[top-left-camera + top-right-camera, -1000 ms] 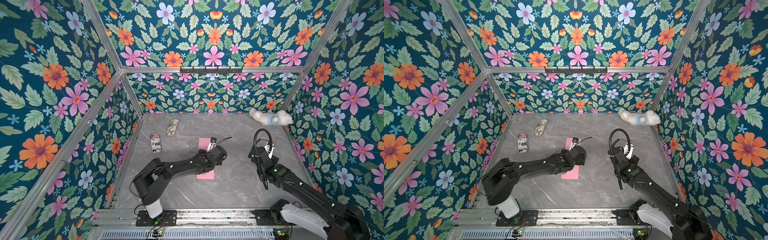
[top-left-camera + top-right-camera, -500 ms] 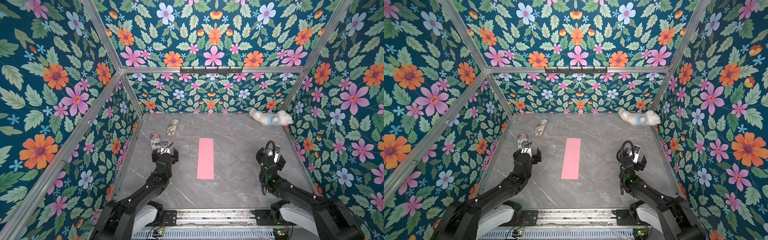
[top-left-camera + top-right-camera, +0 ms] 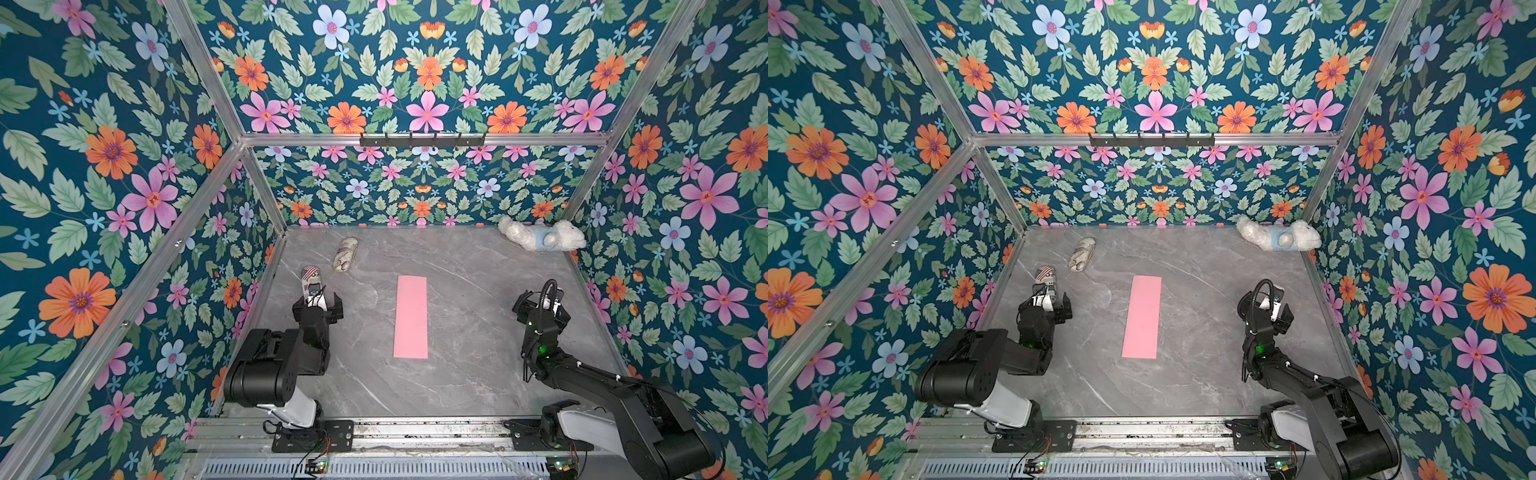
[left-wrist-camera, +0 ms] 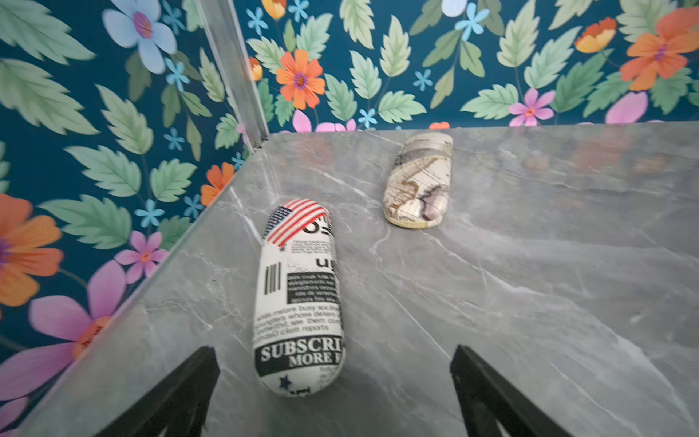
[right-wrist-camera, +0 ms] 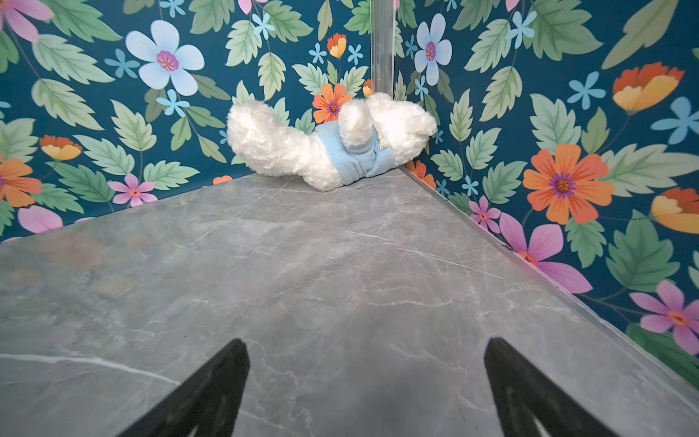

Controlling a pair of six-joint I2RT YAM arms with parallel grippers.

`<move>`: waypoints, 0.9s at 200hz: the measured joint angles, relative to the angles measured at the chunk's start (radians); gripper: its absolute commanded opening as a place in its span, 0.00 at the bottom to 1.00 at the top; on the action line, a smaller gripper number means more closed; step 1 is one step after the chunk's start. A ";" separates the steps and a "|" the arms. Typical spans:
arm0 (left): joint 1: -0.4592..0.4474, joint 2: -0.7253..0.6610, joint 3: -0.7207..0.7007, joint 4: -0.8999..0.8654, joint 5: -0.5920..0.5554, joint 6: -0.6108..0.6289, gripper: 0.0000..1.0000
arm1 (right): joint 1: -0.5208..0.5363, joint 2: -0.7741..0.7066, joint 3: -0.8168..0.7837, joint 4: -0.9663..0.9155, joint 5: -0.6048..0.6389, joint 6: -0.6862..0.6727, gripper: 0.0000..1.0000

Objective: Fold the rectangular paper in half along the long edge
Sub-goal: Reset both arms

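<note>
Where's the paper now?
In both top views the paper lies flat at the table centre, between the left gripper and right gripper, touching neither; the map-print case is nearest, off its far left corner.

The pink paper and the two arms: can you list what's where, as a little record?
Paper: the rectangular paper, a narrow pink strip, lying flat, nothing touching it
Left gripper: open, empty, by the newspaper-print case
Right gripper: open, empty, over bare table
Also there: map-print case; white plush toy in a far corner
</note>
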 measured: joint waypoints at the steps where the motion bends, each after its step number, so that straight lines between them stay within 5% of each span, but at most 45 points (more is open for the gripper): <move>1: 0.002 0.000 0.000 0.000 0.002 -0.001 1.00 | -0.002 -0.001 -0.003 0.003 -0.002 0.000 0.99; 88: 0.031 -0.002 -0.002 0.085 0.075 -0.039 1.00 | -0.100 0.128 -0.037 0.298 -0.104 -0.092 0.99; 180: 0.030 0.000 0.015 0.051 0.057 -0.057 1.00 | -0.117 -0.087 -0.108 0.172 -0.166 -0.083 0.99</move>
